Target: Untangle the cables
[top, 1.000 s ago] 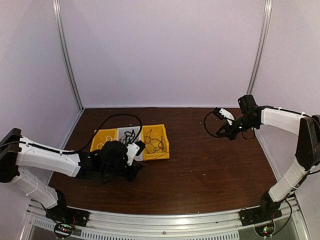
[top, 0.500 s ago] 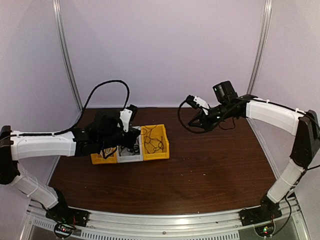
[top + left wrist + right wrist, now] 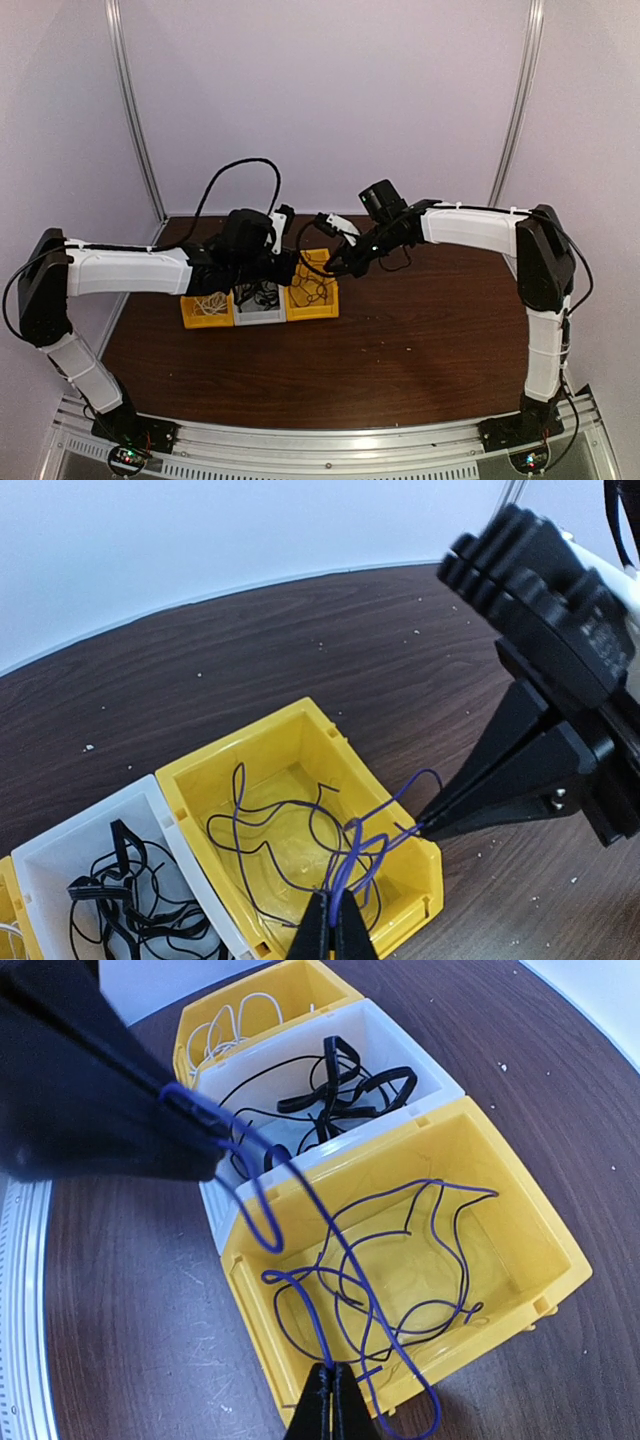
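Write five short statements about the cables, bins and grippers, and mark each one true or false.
1. The left gripper and the right gripper both pinch the dark blue cable. True.
2. The black cables lie in a yellow bin. False: they lie in the white middle bin.
3. The white cable lies in the end bin, on the far side of the white middle bin from the dark blue cable. True.
4. The dark blue cable hangs wholly clear of its bin. False: most of it lies inside the near yellow bin.
5. The right gripper is open. False: it is shut on the dark blue cable.
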Robot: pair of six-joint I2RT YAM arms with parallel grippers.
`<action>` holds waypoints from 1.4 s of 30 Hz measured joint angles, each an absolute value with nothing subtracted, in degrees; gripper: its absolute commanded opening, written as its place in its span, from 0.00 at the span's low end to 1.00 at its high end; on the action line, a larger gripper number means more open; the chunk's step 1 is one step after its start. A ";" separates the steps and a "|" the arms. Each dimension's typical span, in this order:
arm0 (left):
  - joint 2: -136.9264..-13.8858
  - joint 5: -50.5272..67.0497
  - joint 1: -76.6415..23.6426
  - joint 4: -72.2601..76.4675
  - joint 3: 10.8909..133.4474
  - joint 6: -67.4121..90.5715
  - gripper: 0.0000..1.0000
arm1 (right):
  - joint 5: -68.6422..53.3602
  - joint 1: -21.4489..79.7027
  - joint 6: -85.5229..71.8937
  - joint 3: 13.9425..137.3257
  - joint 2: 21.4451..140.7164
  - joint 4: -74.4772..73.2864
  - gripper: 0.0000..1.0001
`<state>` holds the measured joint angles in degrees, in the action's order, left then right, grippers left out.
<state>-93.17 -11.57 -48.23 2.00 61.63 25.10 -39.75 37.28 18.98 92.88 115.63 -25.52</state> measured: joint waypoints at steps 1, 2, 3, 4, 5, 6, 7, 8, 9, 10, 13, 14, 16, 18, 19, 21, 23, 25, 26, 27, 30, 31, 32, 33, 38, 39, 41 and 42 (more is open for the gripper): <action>-93.36 -11.66 -48.18 2.02 61.63 25.47 0.00 | -39.68 37.36 18.57 94.17 116.84 -25.39 0.00; -93.58 -11.86 -48.10 2.02 61.63 25.98 0.00 | -39.66 37.39 17.93 95.55 118.04 -25.12 0.00; -93.69 -12.10 -48.03 2.02 61.63 26.41 0.00 | -39.62 37.41 17.54 96.55 118.96 -24.88 0.00; -93.76 -12.49 -47.94 2.00 61.63 26.79 0.00 | -39.62 37.52 16.99 97.86 120.11 -24.69 0.00; -93.76 -13.10 -47.92 1.96 61.63 27.00 0.00 | -39.66 37.63 16.27 99.18 121.25 -24.45 0.00; -93.71 -13.72 -47.83 1.96 61.63 27.14 0.00 | -39.75 37.74 15.79 100.27 122.30 -24.23 0.00; -93.62 -14.57 -47.81 1.91 61.58 27.20 0.00 | -39.83 37.87 15.11 101.34 123.33 -24.18 0.00; -93.32 -15.38 -47.68 1.91 61.32 27.22 0.00 | -39.90 37.98 14.68 102.59 124.44 -24.21 0.00; -92.77 -15.97 -47.55 2.00 60.80 27.38 0.00 | -39.97 38.09 14.46 103.90 125.54 -24.27 0.00; -91.96 -16.40 -47.35 2.11 59.99 27.53 0.00 | -39.99 38.28 14.24 105.30 126.61 -24.45 0.00; -89.54 -16.78 -46.70 2.07 58.17 28.10 0.00 | -39.90 38.87 13.50 107.44 128.33 -24.69 0.02; -89.47 -16.71 -46.57 2.37 58.19 28.27 0.00 | -39.83 39.07 13.26 107.66 128.60 -24.69 0.04; -90.37 -16.36 -46.48 2.66 58.59 28.67 0.00 | -39.68 39.27 12.93 107.70 128.70 -24.88 0.08; -92.51 -15.57 -46.44 2.98 59.16 29.17 0.00 | -39.24 39.27 12.62 107.68 128.70 -25.19 0.13; -93.60 -15.31 -46.44 2.98 59.44 29.50 0.00 | -38.89 39.24 12.43 107.68 128.70 -25.32 0.17; -96.36 -14.70 -46.44 3.01 59.96 30.41 0.00 | -38.22 39.22 12.78 107.68 128.70 -26.28 0.23; -98.78 -14.09 -46.44 2.98 60.51 31.55 0.00 | -37.30 39.24 13.47 107.48 128.60 -27.44 0.28; -100.51 -13.47 -46.44 3.09 60.82 32.71 0.00 | -36.51 39.22 14.26 105.51 127.50 -27.90 0.33; -101.08 -13.17 -46.44 3.25 60.93 33.30 0.00 | -36.23 39.22 15.00 103.53 126.30 -28.10 0.34; -101.56 -12.97 -46.44 3.46 61.14 33.98 0.00 | -35.94 39.24 15.27 101.86 125.16 -28.62 0.35; -102.59 -12.27 -46.44 4.71 62.02 35.27 0.00 | -35.42 39.20 17.26 95.29 119.79 -30.48 0.37; -102.94 -11.99 -46.44 4.82 62.57 35.55 0.00 | -35.31 38.96 17.93 92.92 117.49 -30.76 0.38; -103.39 -11.68 -46.44 5.19 63.18 35.77 0.03 | -35.22 38.65 18.26 91.22 115.63 -30.83 0.38; -103.98 -11.44 -46.44 5.61 63.83 35.99 0.12 | -35.16 38.39 18.92 88.47 112.64 -30.94 0.39; -107.94 -10.66 -46.44 5.43 68.45 36.69 0.36 | -34.63 35.40 20.75 80.38 101.01 -31.31 0.40; -108.53 -10.63 -46.44 5.02 69.12 36.71 0.37 | -34.50 34.30 20.99 78.85 98.50 -31.05 0.40; -108.81 -10.72 -46.44 3.88 69.54 36.64 0.39 | -34.33 31.79 21.10 75.77 93.32 -30.81 0.40; -108.79 -10.76 -46.44 3.11 69.76 36.51 0.40 | -34.26 30.41 21.10 74.28 90.80 -30.44 0.40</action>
